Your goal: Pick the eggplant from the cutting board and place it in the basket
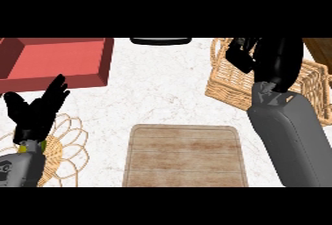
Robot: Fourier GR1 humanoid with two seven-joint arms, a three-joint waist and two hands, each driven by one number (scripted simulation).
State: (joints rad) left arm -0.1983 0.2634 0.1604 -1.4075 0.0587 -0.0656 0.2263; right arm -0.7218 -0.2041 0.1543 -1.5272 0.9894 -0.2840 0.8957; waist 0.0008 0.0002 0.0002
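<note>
Resting left hand [35, 112]: at the view's left edge, black, fingers straight, spread and pointing up, holding nothing; it hangs above a woven mat.
Left forearm [16, 171]: grey, entering from the lower left corner.
Right hand [279, 57]: black, held over the basket at the upper right; it reads as one dark mass, so I cannot tell whether it is spread, pressed together or curled round something.
Right forearm [292, 140]: grey, smooth and rounded, running from the lower right up to the basket's near edge.
Eggplant: cannot be made out; any of it under the right hand is lost in the same dark shape above the basket.
Basket [227, 83]: tan wicker, coarse open weave, roughly rectangular, set at an angle on the worktop's right side.
Cutting board [185, 156]: pale weathered wood with streaky grain, rectangular with rounded corners, low in the middle, apart from both hands.
Woven mat [68, 145]: light wicker loops in a flower-like round, flat on the worktop at lower left.
Red tray [52, 61]: boxy, raised walls, matte, at upper left.
Black object [160, 41]: low, rounded, cut off by the upper edge.
Worktop [162, 88]: white, faintly veined like marble.
</note>
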